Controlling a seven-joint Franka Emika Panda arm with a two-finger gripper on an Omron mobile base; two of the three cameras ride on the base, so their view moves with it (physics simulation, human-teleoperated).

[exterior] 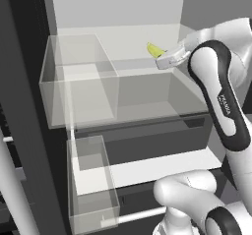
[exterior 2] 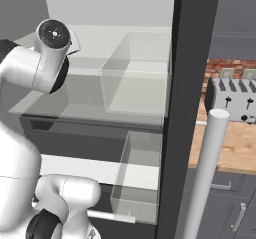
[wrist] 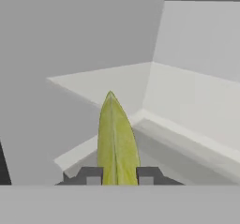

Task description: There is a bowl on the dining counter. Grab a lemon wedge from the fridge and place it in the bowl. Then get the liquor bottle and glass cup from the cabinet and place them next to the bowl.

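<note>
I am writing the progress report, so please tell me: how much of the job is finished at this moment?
Done: the fridge is open and the gripper is shut on the lemon wedge, seen between the fingertips in the hand view and at the hand inside the fridge in the left base view. In hand: bringing the wedge out. Left: putting it in the bowl, then fetching the bottle and cup.

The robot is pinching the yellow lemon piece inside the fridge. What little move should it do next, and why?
Probably draw the hand straight back out of the fridge. The lemon wedge sits clamped between both fingertips, and in the left base view it is up off the shelf, so the grab looks done. The bowl waits elsewhere.
</note>
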